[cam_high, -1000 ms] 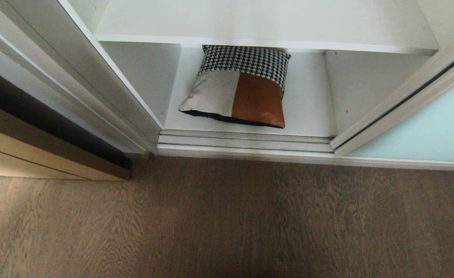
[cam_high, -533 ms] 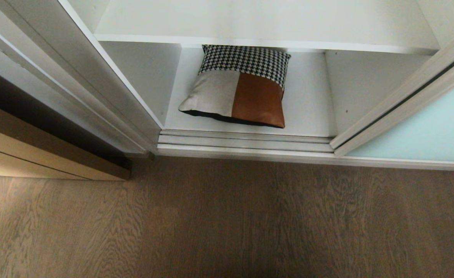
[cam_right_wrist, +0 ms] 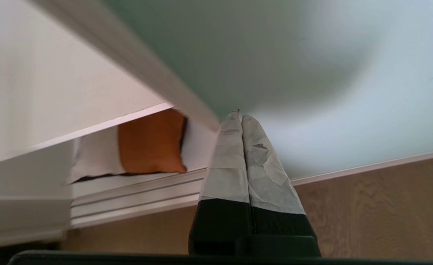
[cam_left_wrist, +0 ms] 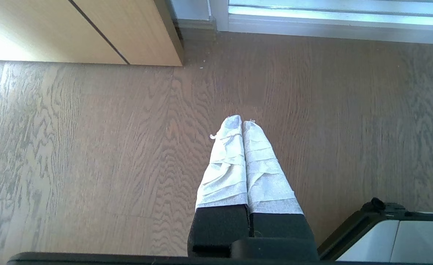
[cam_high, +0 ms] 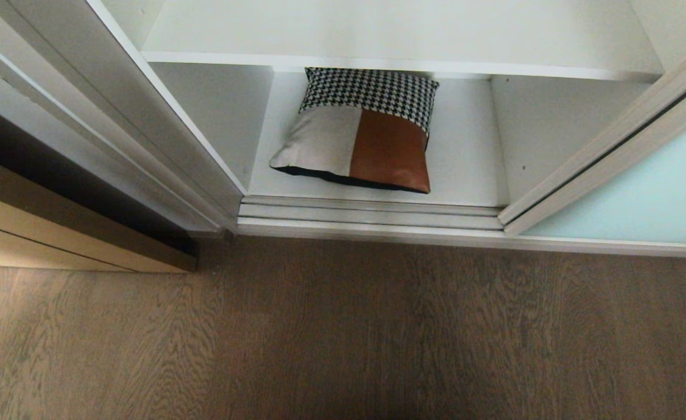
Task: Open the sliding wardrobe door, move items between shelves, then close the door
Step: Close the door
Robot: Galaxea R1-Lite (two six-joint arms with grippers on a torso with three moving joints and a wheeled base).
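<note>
Square patchwork cushion (cam_high: 359,133) lying flat on the lowest white shelf (cam_high: 465,169), left of the frosted blue-green sliding door (cam_high: 640,204). Probably light, soft, compressible; best pinched at the near edge. Right end effector (cam_right_wrist: 237,115) clenched empty near the door frame; left end effector (cam_left_wrist: 241,121) clenched above the wood-grain floor (cam_high: 343,332).

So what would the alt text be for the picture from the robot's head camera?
A patchwork cushion in rust-orange, off-white and houndstooth lies flat on the lowest white shelf of an open wardrobe. The frosted blue-green sliding door stands pushed aside at right, above a grey-brown wood floor; no robot arm shows.
</note>
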